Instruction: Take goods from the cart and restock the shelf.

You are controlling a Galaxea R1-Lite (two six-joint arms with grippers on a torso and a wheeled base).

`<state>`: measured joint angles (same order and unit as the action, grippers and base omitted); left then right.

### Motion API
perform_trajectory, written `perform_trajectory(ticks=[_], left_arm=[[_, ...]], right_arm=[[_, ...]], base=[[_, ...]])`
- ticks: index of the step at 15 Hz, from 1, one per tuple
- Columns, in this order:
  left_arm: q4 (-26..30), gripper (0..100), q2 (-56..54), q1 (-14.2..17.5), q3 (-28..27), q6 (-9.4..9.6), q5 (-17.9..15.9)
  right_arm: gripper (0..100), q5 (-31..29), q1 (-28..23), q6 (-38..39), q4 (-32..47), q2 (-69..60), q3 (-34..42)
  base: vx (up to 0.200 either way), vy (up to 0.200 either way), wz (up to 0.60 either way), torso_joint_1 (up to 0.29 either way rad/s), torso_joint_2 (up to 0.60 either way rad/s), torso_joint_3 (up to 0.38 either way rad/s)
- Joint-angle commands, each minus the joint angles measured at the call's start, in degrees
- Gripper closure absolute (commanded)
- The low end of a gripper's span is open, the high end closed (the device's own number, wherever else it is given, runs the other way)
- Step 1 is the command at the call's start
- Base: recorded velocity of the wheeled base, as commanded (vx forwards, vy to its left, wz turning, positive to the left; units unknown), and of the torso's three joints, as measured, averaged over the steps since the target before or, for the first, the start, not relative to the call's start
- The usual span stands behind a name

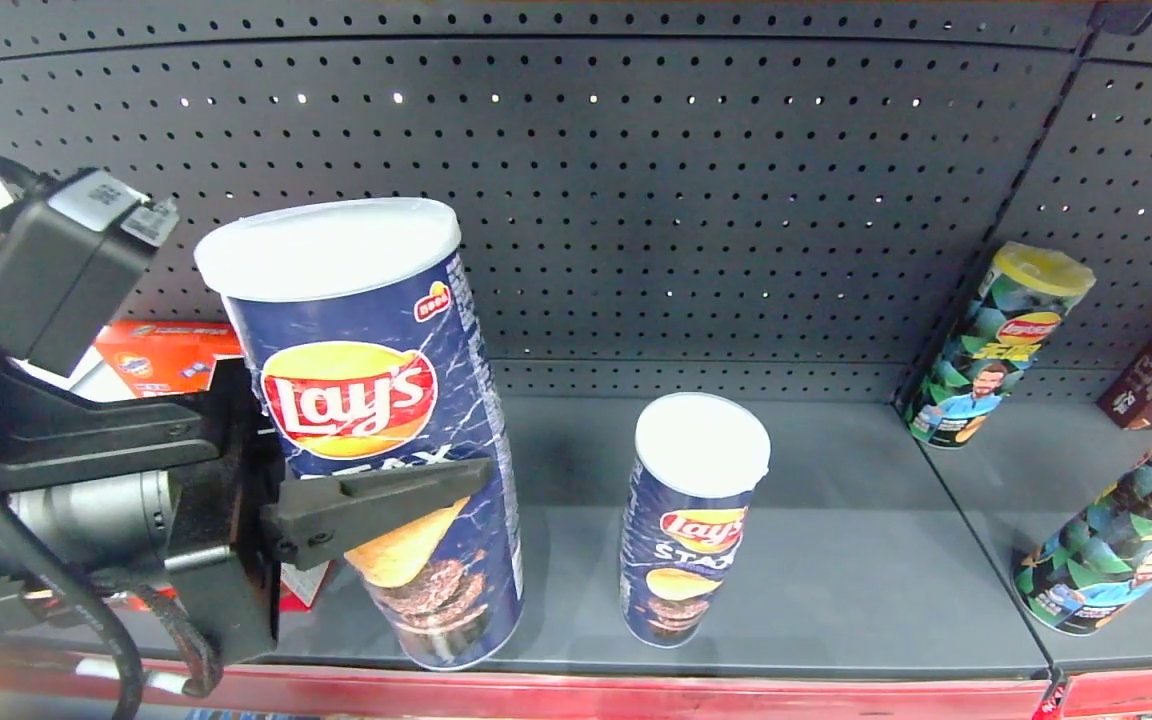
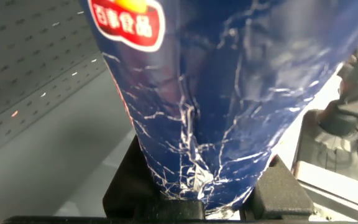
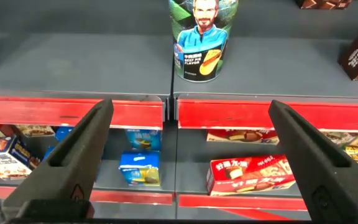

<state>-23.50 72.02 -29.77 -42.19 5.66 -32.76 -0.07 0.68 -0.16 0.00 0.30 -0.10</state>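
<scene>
The restock looks partly done. One blue can (image 1: 693,520) already stands upright on the shelf (image 1: 836,560), near the front edge and about mid-way along this section. The can in hand (image 1: 366,400) is of the same kind. The left gripper (image 2: 211,198) is clamped on its lower half, one finger across the front and the other behind it. This can leans a little and is held in the air in front of the shelf's left part, well apart from the standing one. Its base hangs clear of the board, nearer to me than the front edge.

An orange box (image 1: 171,355) lies behind it by the back panel. In the next section to the right are two green cans (image 1: 996,345), one at the back and one near the front.

The right gripper (image 3: 191,107) is spread wide and holds nothing, facing the shelf's red rail (image 3: 73,109).

What is left, by my judgement, is to set this can down upright, let go, and then fetch more goods.
</scene>
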Motion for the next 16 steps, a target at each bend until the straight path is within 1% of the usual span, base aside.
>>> perform_trajectory(ticks=[1,2,3,5,7,8,9,10,11,12,13,15,16], left_arm=[[-0.14,100,4.44,4.02,-0.96,5.51,-0.11],[-0.31,100,6.2,4.54,-1.58,8.05,0.41],[-0.23,100,6.73,5.86,-2.9,8.32,-0.11],[-0.58,100,10.07,6.3,-4.3,8.49,-2.4],[-0.93,100,12.79,7.36,-7.47,8.23,-1.52],[-1.19,100,16.04,8.15,-10.89,8.23,-1.87],[-2.34,100,19.3,7.88,-13.44,8.67,-1.35],[-3.83,100,21.76,8.06,-16.61,7.97,-1.26],[-4.09,100,24.48,8.06,-18.98,6.56,-1.61],[-5.24,100,28.09,8.06,-21.88,6.12,-1.78],[-6.73,100,32.04,8.06,-25.4,5.24,-1.52],[-8.23,100,36.79,7.45,-29.53,5.24,-1.7],[-9.1,100,39.07,6.48,-31.64,4.54,-1.61]], right_arm=[[0,-0.01,0.02,-0.02,0.0,0.13,0.01],[0,-0.01,0.02,-0.02,-0.09,0.13,0.01],[0,-0.01,0.02,-0.02,-0.09,0.13,0.01],[0,-0.01,0.02,-0.02,-0.09,0.13,0.01],[0,-0.01,0.02,-0.02,0.0,0.13,0.01],[0,-0.01,0.02,-0.02,-0.09,0.13,0.01],[0,-0.01,0.02,-0.02,-0.09,0.13,0.1],[0,-0.01,0.02,-0.02,0.0,0.13,0.01],[0,-0.01,0.02,-0.02,0.0,0.13,0.01],[0,-0.01,0.02,-0.02,0.0,0.13,0.01],[0,-0.01,0.02,-0.02,0.0,0.13,0.01],[0,-0.01,0.02,-0.02,0.0,0.13,0.01],[0,-0.01,0.02,-0.02,0.0,0.13,0.01]], base=[[0.0,0.0,0.0,0.0,0.0,0.0],[0.0,0.0,0.0,0.0,0.0,0.0],[0.0,0.0,0.0,0.0,0.0,0.0],[0.0,0.0,0.0,0.0,0.0,0.0],[0.0,0.0,0.0,0.0,0.0,0.0],[0.0,0.0,0.0,0.0,0.0,0.0],[0.0,0.0,0.0,0.0,0.0,0.0],[0.0,0.0,0.0,0.0,0.0,0.0],[0.0,0.0,0.0,0.0,0.0,0.0],[0.0,0.0,0.0,0.0,0.0,0.0],[0.0,0.0,0.0,0.0,0.0,0.0],[0.0,0.0,0.0,0.0,0.0,0.0],[0.0,0.0,0.0,0.0,0.0,0.0]])
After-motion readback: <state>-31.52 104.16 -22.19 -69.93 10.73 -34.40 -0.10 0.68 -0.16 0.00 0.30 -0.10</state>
